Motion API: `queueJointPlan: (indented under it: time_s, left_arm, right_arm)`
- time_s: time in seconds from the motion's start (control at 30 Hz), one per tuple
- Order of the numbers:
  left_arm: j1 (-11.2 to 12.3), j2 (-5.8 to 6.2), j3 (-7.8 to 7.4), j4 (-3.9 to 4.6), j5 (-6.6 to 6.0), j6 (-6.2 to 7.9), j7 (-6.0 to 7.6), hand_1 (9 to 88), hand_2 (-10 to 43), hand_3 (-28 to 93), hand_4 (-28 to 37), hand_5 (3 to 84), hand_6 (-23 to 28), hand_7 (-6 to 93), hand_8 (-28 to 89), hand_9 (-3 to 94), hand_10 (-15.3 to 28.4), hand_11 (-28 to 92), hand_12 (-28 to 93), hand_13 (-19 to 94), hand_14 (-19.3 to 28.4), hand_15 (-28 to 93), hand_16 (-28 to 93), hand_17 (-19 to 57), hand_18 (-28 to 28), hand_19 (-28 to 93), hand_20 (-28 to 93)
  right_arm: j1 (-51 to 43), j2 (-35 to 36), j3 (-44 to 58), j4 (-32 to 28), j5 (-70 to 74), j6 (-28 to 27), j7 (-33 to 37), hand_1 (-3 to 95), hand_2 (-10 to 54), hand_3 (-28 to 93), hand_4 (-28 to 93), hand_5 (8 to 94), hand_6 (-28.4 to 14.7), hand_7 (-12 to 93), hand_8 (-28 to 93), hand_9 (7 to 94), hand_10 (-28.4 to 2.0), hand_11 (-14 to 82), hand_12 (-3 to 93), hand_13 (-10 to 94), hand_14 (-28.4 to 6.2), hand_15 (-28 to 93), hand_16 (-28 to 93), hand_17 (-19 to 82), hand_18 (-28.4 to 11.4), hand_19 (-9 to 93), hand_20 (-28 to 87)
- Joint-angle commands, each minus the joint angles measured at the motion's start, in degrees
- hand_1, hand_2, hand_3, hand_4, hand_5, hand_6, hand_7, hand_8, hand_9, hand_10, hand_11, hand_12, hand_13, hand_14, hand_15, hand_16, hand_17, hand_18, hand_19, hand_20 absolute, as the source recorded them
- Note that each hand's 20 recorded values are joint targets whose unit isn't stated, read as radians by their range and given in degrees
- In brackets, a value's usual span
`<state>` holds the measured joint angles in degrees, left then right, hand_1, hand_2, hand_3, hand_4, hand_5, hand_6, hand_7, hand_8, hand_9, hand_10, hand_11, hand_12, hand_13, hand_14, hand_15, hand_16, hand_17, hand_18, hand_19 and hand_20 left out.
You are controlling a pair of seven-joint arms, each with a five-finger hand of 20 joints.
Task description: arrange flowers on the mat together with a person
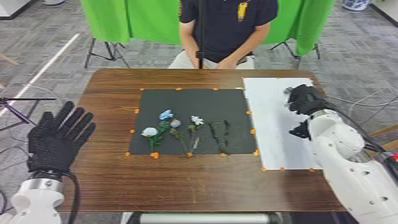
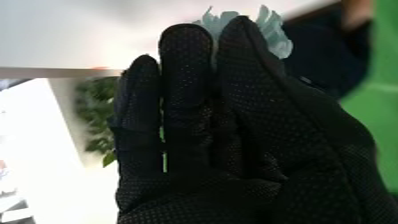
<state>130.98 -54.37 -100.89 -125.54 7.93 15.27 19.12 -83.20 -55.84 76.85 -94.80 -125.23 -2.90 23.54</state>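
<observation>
The right hand was over the far part of the white sheet, on the right side of the brown bench. From the head view its grip was hard to read; the right wrist view, looking along the glove of the right hand, showed the fingers and thumb drawn together on a pale flower, its bluish petals standing out past their tips. The head view gave the same bloom as a small greyish shape by the hand, but set it in place: at the far end of the sheet, right of the black mat.

On the mat, the head view showed a row of flowers: a white bloom at the left, a blue bloom a little farther off, a small bluish bud, then a white flower and green stems at the right. Orange bits dotted the mat's edges (one sat at its near side).

The left hand hung at the bench's left edge, its fingers released and straight, holding nothing.
</observation>
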Motion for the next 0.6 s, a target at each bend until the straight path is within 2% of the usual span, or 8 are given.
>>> queueJointPlan:
  time_s: [0.03,0.17,0.23,0.3,0.37,0.53,0.6]
  left_arm:
    - [1.0,-0.58,-0.13,-0.05,-0.17,0.66,-1.32,27.9,11.3,72,-28.3,43.1,6.5,7.7,-8,39.8,13.9,16,10,31,14.7,26,-3,-3.2,13.7,27,14]
    - [0.8,-0.46,0.08,0.01,-0.95,1.01,-1.35,28.0,11.3,72,-28.3,43.1,6.5,7.7,-8,39.9,13.9,16,10,31,14.7,25,-3,-3.2,13.8,27,14]
    - [0.6,-0.43,0.09,0.16,-0.50,0.68,-1.74,28.0,11.2,72,-28.3,43.1,6.6,7.6,-8,39.9,13.9,16,10,31,14.7,25,-3,-3.2,13.8,27,14]
    - [0.4,-0.40,0.01,0.47,0.15,-0.24,-2.28,28.0,11.2,72,-28.3,43.1,6.5,7.6,-8,39.8,13.9,16,10,31,14.7,26,-3,-3.2,13.8,27,14]
    - [0.2,-0.47,-0.05,0.58,0.39,-0.45,-2.87,28.0,11.3,71,-28.3,43.0,6.4,7.6,-8,39.8,13.9,16,10,31,14.7,26,-3,-3.2,13.8,27,13]
    - [0.2,-0.35,-0.05,0.54,0.32,-0.49,-2.97,28.0,11.3,71,-28.3,42.8,6.4,7.6,-8,39.5,13.8,16,10,30,14.7,25,-3,-3.4,13.9,27,13]
    - [0.3,-0.46,-0.33,0.80,0.95,-1.27,-3.33,28.0,11.3,71,-28.3,42.8,6.3,7.6,-8,39.5,13.8,16,10,30,14.8,25,-3,-3.4,13.9,27,13]
  right_arm:
    - [2.7,-2.6,-5.2,-10.4,4.0,-3.2,-1.5,63.7,-9.5,67,-28,61.1,0.6,51,-2,69.2,-9.5,22.0,46.1,65,-3.9,51,42,41,-14.9,82,34]
    - [4.3,-5.0,-9.5,-9.9,1.6,-5.1,-3.1,63.6,-9.5,68,-28,60.9,0.5,51,-2,68.9,-9.6,21.6,45.9,65,-3.9,52,41,41,-14.9,82,33]
    - [5.4,-5.7,-12.4,-8.7,-1.9,-6.0,-4.5,63.5,-9.5,68,-28,60.9,0.4,50,-2,68.8,-9.5,21.6,45.8,64,-3.8,52,41,41,-15.0,82,33]
    - [6.4,-6.5,-15.2,-7.3,-4.7,-6.8,-5.2,63.5,-9.5,68,-28,60.6,0.3,50,-2,68.3,-9.6,21.4,45.7,64,-3.9,52,41,41,-15.1,82,33]
    - [7.3,-7.1,-17.6,-6.1,-6.1,-8.1,-5.5,63.2,-9.5,68,-28,60.1,0.1,50,-2,67.9,-9.7,21.1,45.4,64,-4.1,52,41,41,-15.3,82,33]
    - [7.8,-8.3,-20.1,-3.9,-10.2,-9.6,-5.7,63.0,-9.5,68,-28,59.0,-0.2,50,-2,67.0,-10.1,20.7,44.9,63,-4.3,52,41,40,-15.6,82,33]
    - [7.0,-8.7,-18.9,-5.3,-8.4,-12.2,-3.9,63.0,-9.5,68,-28,58.7,-0.4,49,-2,66.6,-10.2,20.8,44.7,63,-4.4,52,41,40,-15.8,82,33]
